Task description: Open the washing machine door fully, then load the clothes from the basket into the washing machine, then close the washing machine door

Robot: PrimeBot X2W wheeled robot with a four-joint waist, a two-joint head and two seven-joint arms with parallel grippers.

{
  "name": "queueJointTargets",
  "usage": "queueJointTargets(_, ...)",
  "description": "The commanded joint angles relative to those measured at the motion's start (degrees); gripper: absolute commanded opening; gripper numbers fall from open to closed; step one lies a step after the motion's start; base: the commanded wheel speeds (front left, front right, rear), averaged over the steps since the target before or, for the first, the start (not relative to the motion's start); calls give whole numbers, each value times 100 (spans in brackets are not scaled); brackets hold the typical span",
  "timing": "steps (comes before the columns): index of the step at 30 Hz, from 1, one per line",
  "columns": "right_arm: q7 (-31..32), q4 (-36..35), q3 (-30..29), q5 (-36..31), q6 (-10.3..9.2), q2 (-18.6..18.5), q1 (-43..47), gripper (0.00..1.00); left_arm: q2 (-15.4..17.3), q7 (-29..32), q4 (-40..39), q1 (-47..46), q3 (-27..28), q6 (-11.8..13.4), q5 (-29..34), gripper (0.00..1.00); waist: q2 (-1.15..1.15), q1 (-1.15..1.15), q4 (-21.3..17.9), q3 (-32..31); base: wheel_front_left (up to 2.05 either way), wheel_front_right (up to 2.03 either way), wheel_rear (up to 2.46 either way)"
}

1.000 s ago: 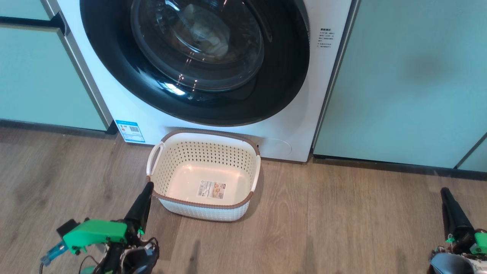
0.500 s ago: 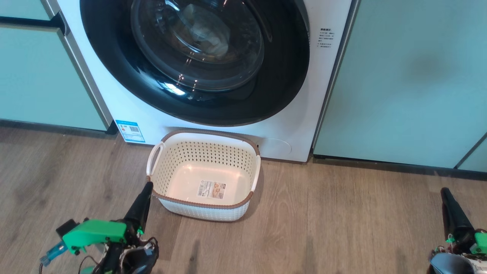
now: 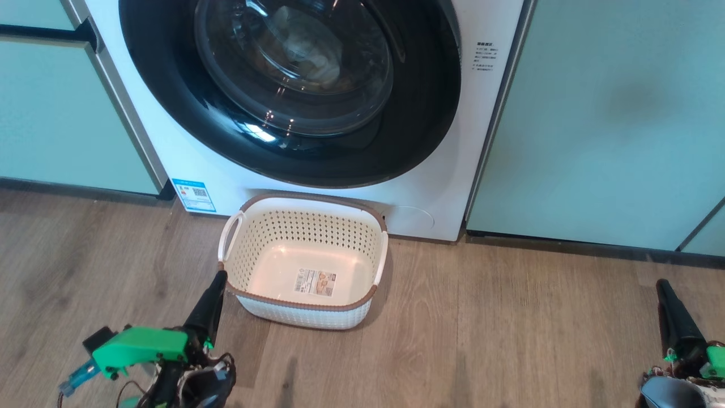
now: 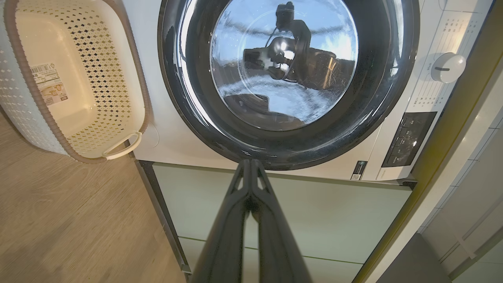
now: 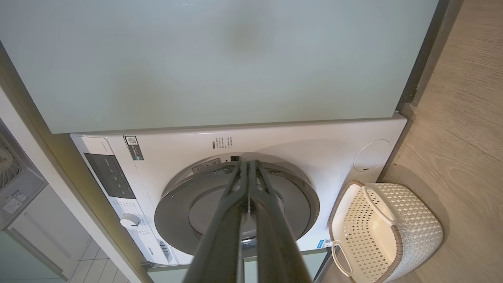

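Note:
The washing machine (image 3: 187, 164) stands straight ahead, its round black washing machine door (image 3: 430, 113) slightly ajar. Pale clothes (image 3: 308, 54) show dimly through the glass window, inside the drum. The cream basket (image 3: 306, 310) sits on the floor right below the door, with just a label on its bottom. My left gripper (image 3: 218, 277) is shut, its tip at the basket's near left corner. My right gripper (image 3: 661, 285) is shut and empty, far to the right above the floor. The left wrist view has the door (image 4: 393, 78), the basket (image 4: 23, 114) and the shut left gripper (image 4: 249, 162). The right wrist view has the door (image 5: 177, 212), the basket (image 5: 412, 232) and the shut right gripper (image 5: 248, 162).
Pale green cabinet doors (image 3: 612, 113) flank the machine on both sides, a second one (image 3: 51, 113) at the left. Wooden floor (image 3: 510, 340) spreads around the basket. A white dial (image 4: 448, 67) and a dark control panel (image 4: 408, 137) sit on the machine's top strip.

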Motion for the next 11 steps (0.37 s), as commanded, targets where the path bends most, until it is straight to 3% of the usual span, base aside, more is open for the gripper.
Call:
queueJointTargets(1,48,-181,85,-42,-16,-26,-315,0,38,34,-157,-323,198,-51,33,0,0,0,0,0,0,0,0)
queueJointTargets(11,51,-181,81,-45,-16,-23,-316,0,37,35,-157,-323,199,-51,35,0,0,0,0,0,0,0,0)
